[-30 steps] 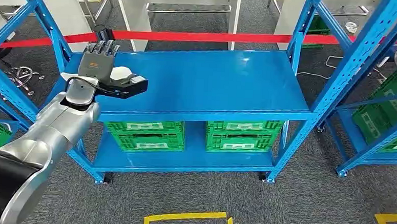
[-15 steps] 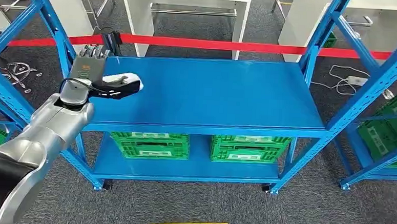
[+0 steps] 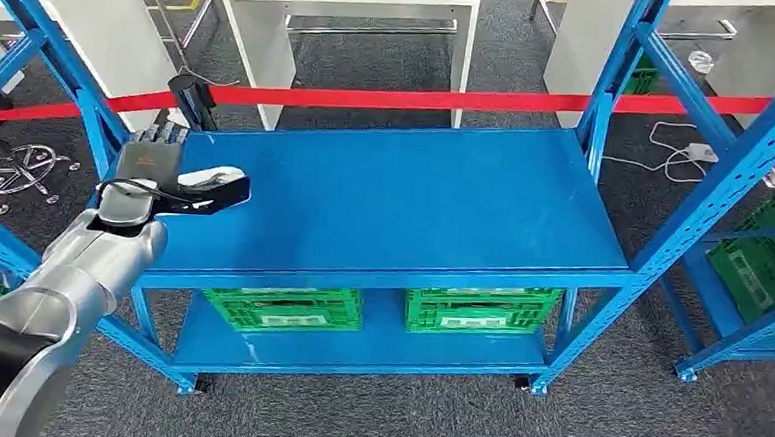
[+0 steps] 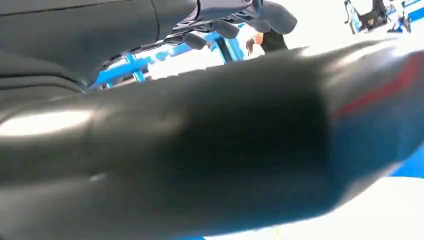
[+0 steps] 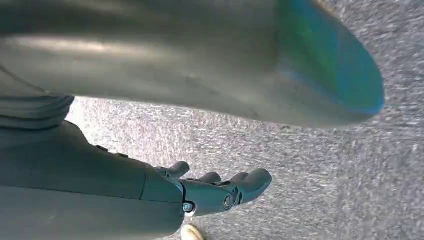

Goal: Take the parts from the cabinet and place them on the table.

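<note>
looks like a warehouse-style test area or robotics lab, not a home. you've got blue steel shelving racks [image 3: 385, 193] with perforated uprights, and green plastic crates [image 3: 284, 307] stacked on the bottom shelf, plus more green crates [image 3: 762, 260] in the next rack over. grey carpet tile floor [image 3: 353, 417]. a red barrier tape [image 3: 420, 100] is strung behind the rack. white desks [image 3: 350, 6] sit past the tape, a cable with a power strip [image 3: 700, 152] lies loose on the floor, and an office chair base [image 3: 20, 171] is off to the side.
</note>
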You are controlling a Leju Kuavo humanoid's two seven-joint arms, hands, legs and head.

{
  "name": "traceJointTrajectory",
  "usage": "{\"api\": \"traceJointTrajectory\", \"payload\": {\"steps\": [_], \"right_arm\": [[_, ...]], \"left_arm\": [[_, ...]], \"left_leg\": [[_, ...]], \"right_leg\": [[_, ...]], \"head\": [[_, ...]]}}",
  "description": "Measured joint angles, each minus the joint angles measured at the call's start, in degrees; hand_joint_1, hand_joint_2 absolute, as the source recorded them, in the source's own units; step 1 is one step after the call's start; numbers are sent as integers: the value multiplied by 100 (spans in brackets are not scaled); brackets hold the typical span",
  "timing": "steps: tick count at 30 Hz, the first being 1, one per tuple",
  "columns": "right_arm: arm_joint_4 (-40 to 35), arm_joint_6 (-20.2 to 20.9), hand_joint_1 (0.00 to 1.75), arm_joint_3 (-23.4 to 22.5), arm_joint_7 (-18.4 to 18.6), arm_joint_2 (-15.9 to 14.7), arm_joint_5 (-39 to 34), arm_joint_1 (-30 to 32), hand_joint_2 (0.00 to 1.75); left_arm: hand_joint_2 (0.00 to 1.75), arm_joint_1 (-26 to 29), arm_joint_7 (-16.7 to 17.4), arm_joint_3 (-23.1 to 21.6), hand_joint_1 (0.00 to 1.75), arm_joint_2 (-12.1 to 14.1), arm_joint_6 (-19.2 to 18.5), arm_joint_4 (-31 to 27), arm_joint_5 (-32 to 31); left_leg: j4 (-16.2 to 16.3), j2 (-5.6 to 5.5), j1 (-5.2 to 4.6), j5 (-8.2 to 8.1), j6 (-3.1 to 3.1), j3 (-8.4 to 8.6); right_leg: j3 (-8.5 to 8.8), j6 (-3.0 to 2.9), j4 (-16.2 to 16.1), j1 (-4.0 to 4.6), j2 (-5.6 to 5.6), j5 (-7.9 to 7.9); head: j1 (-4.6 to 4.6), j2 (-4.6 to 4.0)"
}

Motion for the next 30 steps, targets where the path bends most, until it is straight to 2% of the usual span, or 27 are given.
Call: {"api": "traceJointTrajectory", "payload": {"steps": [1,3,4,5,6,7,8,9,10,11,12,13,14,15,16,18,19,21,22,25,28,30], "right_arm": [[0,0,0,0,2,2,2,-5,0],[0,2,0,0,15,0,15,-8,0],[0,4,0,-4,22,0,20,-11,0],[0,15,0,-15,28,0,33,-13,0],[0,22,0,-33,44,-2,39,-7,0],[0,22,0,-42,44,-4,50,-3,0],[0,24,0,-44,44,-4,59,-10,0],[0,26,0,-46,48,-15,68,-4,0],[0,35,0,-46,50,-15,94,-12,0],[-2,42,0,-46,63,-26,118,-16,0],[0,57,0,-46,83,-46,138,-12,0],[0,68,0,-46,94,-55,149,-3,0],[0,85,0,-46,103,-55,151,5,0],[0,94,0,-46,103,-59,153,3,0],[0,94,0,-46,101,-63,153,-1,0],[0,94,0,-46,98,-81,155,-8,0],[0,94,0,-46,101,-83,155,-17,0],[0,94,0,-46,105,-83,155,-16,0],[0,94,0,-46,111,-83,162,-9,0],[0,103,0,-46,111,-83,208,-18,0],[0,114,0,-46,96,-81,232,-19,0],[0,120,0,-46,90,-83,260,-24,0]], "left_arm": [[0,4,15,13,0,17,-20,0,11],[0,6,22,74,0,94,-33,4,104],[0,14,22,133,0,135,-39,18,133],[0,25,11,184,0,160,-64,24,162],[0,58,-4,238,0,203,-109,24,179],[0,98,-86,282,0,252,-116,26,258],[0,123,-235,362,0,280,-118,22,405],[0,166,-407,460,0,295,-133,11,572],[0,191,-595,575,0,304,-168,11,673],[0,223,-742,669,0,330,-214,13,675],[0,279,-822,730,0,345,-238,13,666],[0,339,-872,747,0,354,-249,13,658],[0,396,-896,758,0,372,-267,13,656],[0,440,-907,774,0,376,-273,13,653],[0,468,-916,802,0,380,-273,13,653],[0,474,-929,830,0,385,-273,11,653],[0,472,-927,848,0,389,-273,13,653],[0,473,-929,874,0,420,-297,13,617],[0,479,-938,874,0,428,-315,13,586],[0,494,-1047,879,0,452,-347,13,549],[0,515,-1292,883,0,455,-295,11,584],[0,548,-1550,909,0,461,-227,-15,689]], "left_leg": [[-380,0,-2,275,14,113],[-1390,3,-11,1020,95,462],[-1623,3,-36,1053,112,498],[-1599,20,-51,900,115,501],[-1590,12,-61,1005,152,548],[-1580,8,-74,986,182,549],[-1635,4,-40,1002,209,582],[-1683,11,-18,1009,224,641],[-1694,14,-6,981,275,672],[-1691,15,-6,958,302,683],[-1686,15,-11,930,316,695],[-1673,11,-13,898,321,703],[-1651,3,-12,865,320,711],[-1624,-7,-9,828,310,727],[-1590,-16,-6,783,299,750],[-1504,-28,-1,686,262,796],[-1474,-34,-34,644,222,792],[-1458,-44,-44,622,177,783],[-1452,-41,-49,612,237,790],[-1504,-30,-51,616,235,830],[-1532,-29,-51,620,217,853],[-1549,-30,-50,624,157,860]], "right_leg": [[68,7,0,2,1,-48],[190,26,-4,4,3,-147],[225,54,29,19,9,-185],[209,92,19,21,38,-211],[208,135,16,13,37,-249],[228,163,-10,8,34,-266],[263,202,-27,38,32,-291],[235,222,45,10,21,-340],[112,240,295,18,-3,-473],[-118,258,696,12,-4,-643],[-410,275,1183,9,-5,-819],[-687,289,1595,9,-5,-921],[-864,299,1777,9,-5,-880],[-888,300,1668,6,-8,-698],[-785,295,1308,2,-14,-404],[-399,272,330,-3,-22,157],[-329,235,194,22,-29,68],[-303,188,148,22,-14,95],[-298,195,139,22,-10,107],[-290,164,139,24,14,90],[-281,142,139,25,12,76],[-281,130,140,27,10,73]], "head": [[0,0],[0,0],[4,0],[0,0],[2,0],[2,0],[7,0],[2,0],[37,0],[37,0],[37,0],[39,0],[42,0],[39,0],[42,0],[42,0],[41,0],[35,0],[35,0],[35,0],[35,0],[35,0]]}}
